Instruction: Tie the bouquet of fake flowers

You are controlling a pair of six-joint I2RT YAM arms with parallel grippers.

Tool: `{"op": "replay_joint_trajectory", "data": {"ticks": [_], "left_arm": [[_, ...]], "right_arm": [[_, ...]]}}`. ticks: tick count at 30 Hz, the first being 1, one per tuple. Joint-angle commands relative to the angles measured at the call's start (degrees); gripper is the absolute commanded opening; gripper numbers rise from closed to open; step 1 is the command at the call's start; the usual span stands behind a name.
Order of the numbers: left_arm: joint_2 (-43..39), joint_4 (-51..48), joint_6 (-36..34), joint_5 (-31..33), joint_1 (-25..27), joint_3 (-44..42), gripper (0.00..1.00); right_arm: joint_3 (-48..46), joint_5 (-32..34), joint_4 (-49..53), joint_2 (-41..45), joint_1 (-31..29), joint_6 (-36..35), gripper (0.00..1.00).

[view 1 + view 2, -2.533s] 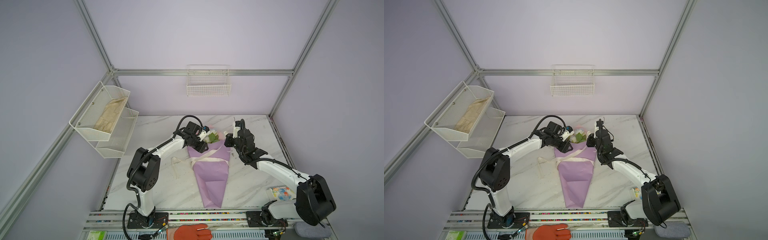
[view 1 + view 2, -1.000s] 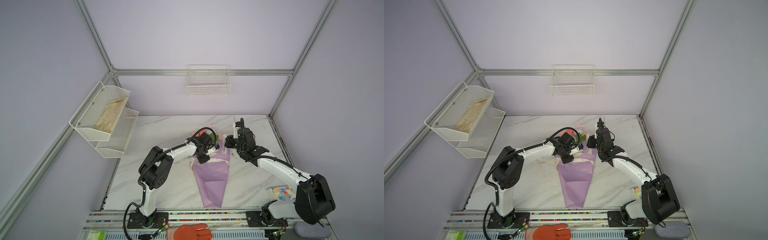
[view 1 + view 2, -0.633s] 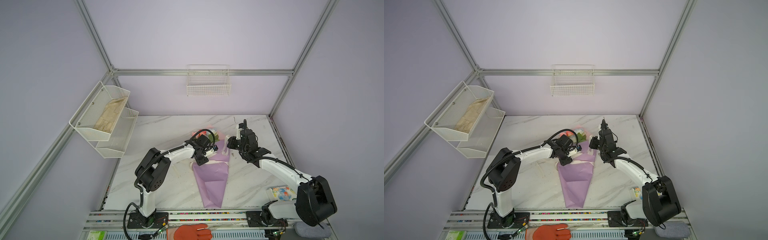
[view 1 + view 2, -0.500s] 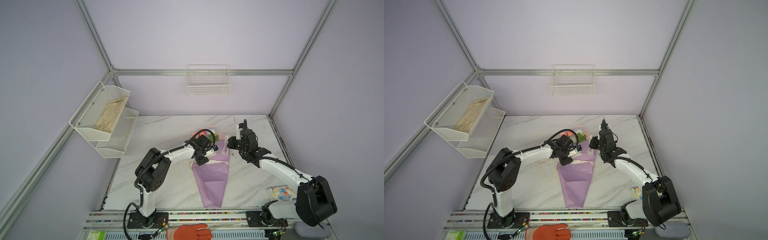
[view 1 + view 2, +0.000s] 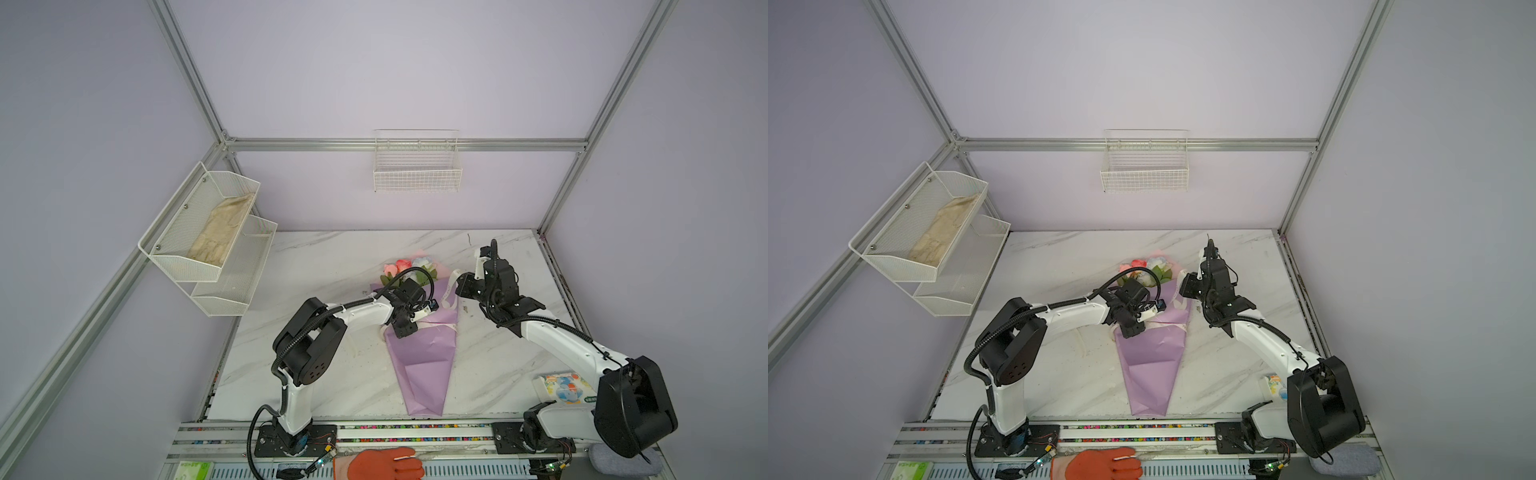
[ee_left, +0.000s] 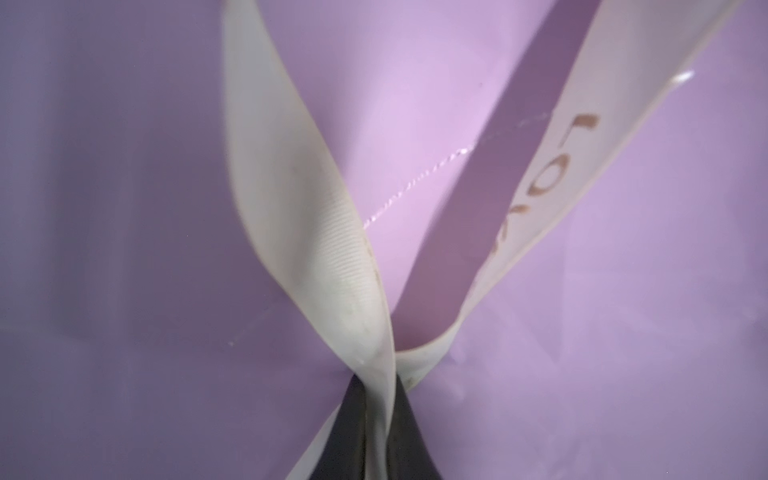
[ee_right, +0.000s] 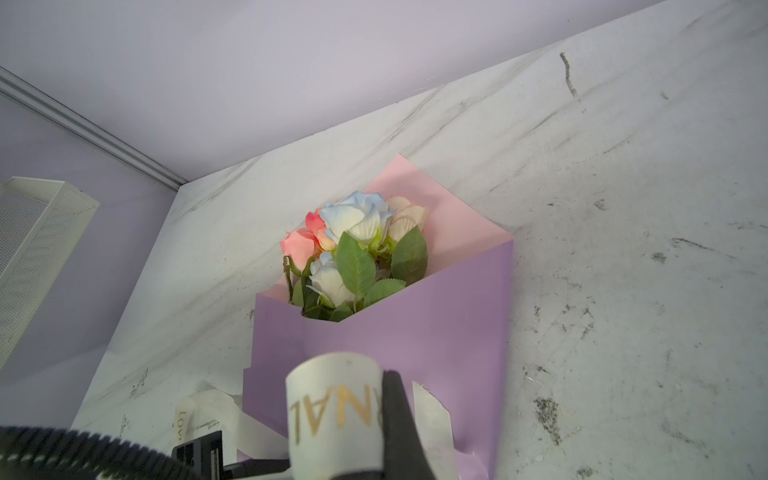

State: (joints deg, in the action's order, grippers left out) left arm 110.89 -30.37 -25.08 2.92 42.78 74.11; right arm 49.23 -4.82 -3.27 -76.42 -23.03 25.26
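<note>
Marble tabletop (image 5: 324, 266) inside a lilac-walled cell. At far left, on the wall, a white wire shelf (image 5: 208, 232) with a beige cloth (image 5: 220, 232) in the upper tier. Toward the middle, left gripper (image 6: 379, 384) low over the bouquet (image 5: 422, 365), clamped on the cream lettered ribbon (image 6: 316, 232), with two strands pinched between dark fingers (image 6: 349, 428). Bouquet flat mid-table, a lilac cone narrowing toward the front rail, with the fake flowers (image 5: 409, 268) poking out at the far end against pink inner paper. Just right of the wrapper's upper edge, right gripper (image 5: 459, 286) closed on another stretch of the same ribbon, a lettered loop curling beside one finger (image 7: 397, 415) in the right wrist view. At far right, near the arm's base, a colourful printed packet (image 5: 561, 386).
</note>
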Motion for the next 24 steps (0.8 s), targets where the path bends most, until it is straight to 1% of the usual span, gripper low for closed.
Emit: {"op": "replay_joint_trajectory", "data": {"ticks": [1,2,4,10,15,20,22,24], "left_arm": [[-3.23,1.72,0.30,0.76,0.06,-2.04,0.04],[-3.76,1.72,0.76,0.98,0.10,-2.04,0.01],[-4.93,1.98,1.55,1.04,0.18,-2.11,0.00],[-8.83,3.28,4.51,0.29,0.19,-3.04,0.00],[-11.49,4.73,6.09,0.07,0.18,-4.41,0.00],[-13.04,5.60,7.23,0.06,0.19,-5.41,0.00],[-13.46,5.91,7.41,0.06,0.19,-5.88,0.00],[-13.76,5.95,7.81,0.02,0.15,-6.07,0.00]], "right_arm": [[-0.95,-3.03,-2.70,1.77,0.37,0.41,0.00],[-0.98,-3.87,-3.19,1.96,0.38,0.51,0.00],[-0.96,-5.47,-4.08,2.42,0.46,0.41,0.00],[-1.65,-9.21,-7.10,3.17,1.09,1.96,0.00],[-2.36,-17.83,-11.94,2.15,1.78,4.69,0.00],[-2.70,-25.22,-17.70,-1.95,2.12,9.32,0.00],[-2.71,-28.40,-20.60,-5.52,2.15,11.46,0.00],[-1.99,-30.03,-21.31,-8.47,2.12,12.98,0.00]]}}
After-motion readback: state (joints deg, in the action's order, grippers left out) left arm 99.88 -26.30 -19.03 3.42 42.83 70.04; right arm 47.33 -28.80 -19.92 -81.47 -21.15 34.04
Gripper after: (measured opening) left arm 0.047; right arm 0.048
